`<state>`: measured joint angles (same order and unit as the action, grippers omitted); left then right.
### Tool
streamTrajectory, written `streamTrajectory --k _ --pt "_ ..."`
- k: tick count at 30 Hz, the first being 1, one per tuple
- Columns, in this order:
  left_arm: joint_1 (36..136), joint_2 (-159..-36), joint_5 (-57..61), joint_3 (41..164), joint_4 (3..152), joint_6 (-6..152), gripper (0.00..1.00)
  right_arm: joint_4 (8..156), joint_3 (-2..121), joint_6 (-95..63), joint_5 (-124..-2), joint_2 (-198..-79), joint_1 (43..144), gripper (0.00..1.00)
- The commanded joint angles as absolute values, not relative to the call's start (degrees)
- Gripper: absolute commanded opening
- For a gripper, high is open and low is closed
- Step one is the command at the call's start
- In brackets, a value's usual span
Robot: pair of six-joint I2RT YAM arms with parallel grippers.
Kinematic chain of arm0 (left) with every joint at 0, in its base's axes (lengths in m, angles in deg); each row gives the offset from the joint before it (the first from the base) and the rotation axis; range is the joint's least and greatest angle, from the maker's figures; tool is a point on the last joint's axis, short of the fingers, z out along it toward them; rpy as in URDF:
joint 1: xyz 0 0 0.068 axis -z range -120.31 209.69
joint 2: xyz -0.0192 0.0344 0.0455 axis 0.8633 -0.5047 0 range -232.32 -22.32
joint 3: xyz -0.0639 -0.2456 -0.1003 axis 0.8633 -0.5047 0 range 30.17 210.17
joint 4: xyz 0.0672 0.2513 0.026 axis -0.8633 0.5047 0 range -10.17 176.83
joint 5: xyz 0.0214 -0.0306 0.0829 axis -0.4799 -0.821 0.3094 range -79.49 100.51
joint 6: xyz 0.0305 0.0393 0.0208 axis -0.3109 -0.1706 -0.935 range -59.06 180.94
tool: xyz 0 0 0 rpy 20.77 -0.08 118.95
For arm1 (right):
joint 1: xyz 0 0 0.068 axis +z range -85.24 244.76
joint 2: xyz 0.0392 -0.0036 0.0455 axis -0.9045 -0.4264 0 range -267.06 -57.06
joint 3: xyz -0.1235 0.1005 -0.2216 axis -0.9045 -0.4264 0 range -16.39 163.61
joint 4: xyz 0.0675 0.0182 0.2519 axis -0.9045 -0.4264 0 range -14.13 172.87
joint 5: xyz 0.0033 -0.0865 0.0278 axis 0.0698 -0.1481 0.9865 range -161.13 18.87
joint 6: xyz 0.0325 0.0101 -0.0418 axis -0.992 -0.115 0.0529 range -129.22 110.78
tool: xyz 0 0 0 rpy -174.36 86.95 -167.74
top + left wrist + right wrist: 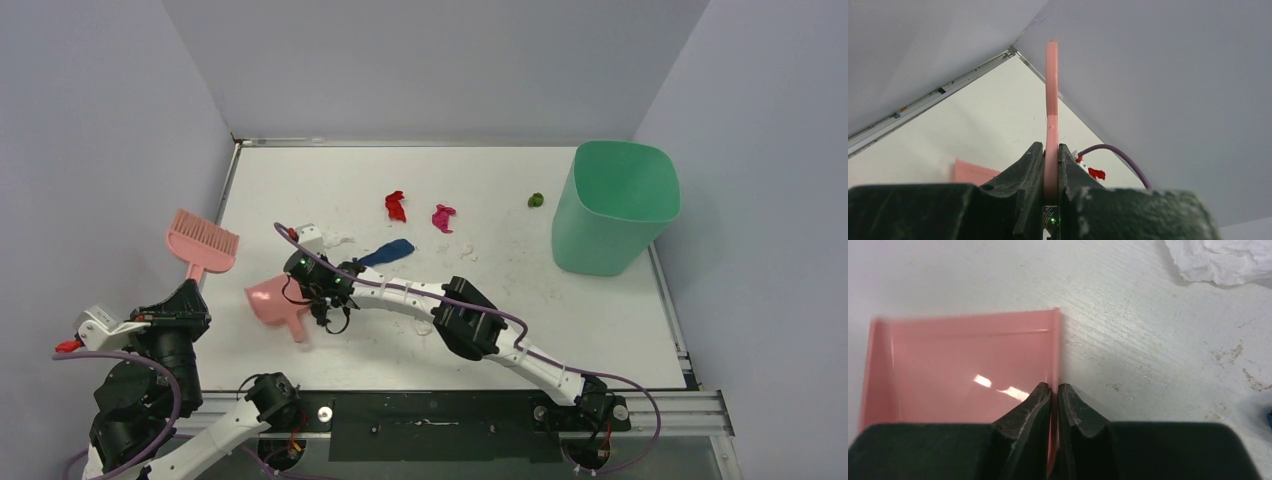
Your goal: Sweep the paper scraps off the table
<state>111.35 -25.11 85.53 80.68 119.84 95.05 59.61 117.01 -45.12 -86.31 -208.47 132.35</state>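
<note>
Paper scraps lie across the far half of the table (pixel 600 320): a red one (pixel 396 205), a magenta one (pixel 442 216), a dark blue one (pixel 388 251), a green one (pixel 536 200) and small white bits (pixel 335 241). My left gripper (pixel 185 300) is shut on the handle of the pink brush (pixel 202 242), bristles pointing away, at the table's left edge. In the left wrist view the handle (pixel 1051 90) stands clamped between the fingers. My right gripper (pixel 1054 387) is shut on the side wall of the pink dustpan (pixel 963 370), which rests on the table (pixel 275 300) at the near left.
A green bin (pixel 612 205) stands at the table's far right corner, close to the green scrap. A crumpled white paper (pixel 1220 260) lies just beyond the dustpan. Grey walls close in the left, back and right sides.
</note>
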Motion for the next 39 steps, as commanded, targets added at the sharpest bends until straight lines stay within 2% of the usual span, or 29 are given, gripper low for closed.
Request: streamTrajectory --k 1,7,13,18,26,33,39 --pt "110.99 -24.39 83.95 82.22 119.61 95.94 0.00 60.29 118.47 -45.87 -85.22 -207.53 132.58 0.06" --pt "110.55 -24.26 83.04 83.42 121.25 97.76 0.00 60.19 121.62 -44.62 -86.59 -205.45 132.36 0.05" --pt "109.83 -24.58 82.69 85.30 121.08 96.67 0.00 61.73 118.76 -40.69 -83.15 -197.39 130.21 0.05" --pt "109.77 -26.32 81.04 87.27 119.65 93.29 0.00 65.14 104.67 -33.96 -73.03 -184.02 124.05 0.05" --pt "109.92 -31.66 75.97 88.45 117.40 87.37 0.00 65.13 79.23 -10.47 -51.93 -160.66 114.26 0.05" --pt "110.18 -38.35 67.46 91.27 121.06 85.16 0.00 57.05 57.24 7.64 -47.73 -139.37 103.69 0.05" --pt "110.21 -47.07 58.36 93.74 127.47 84.43 0.00 42.80 48.12 23.47 -42.84 -126.36 90.26 0.05"
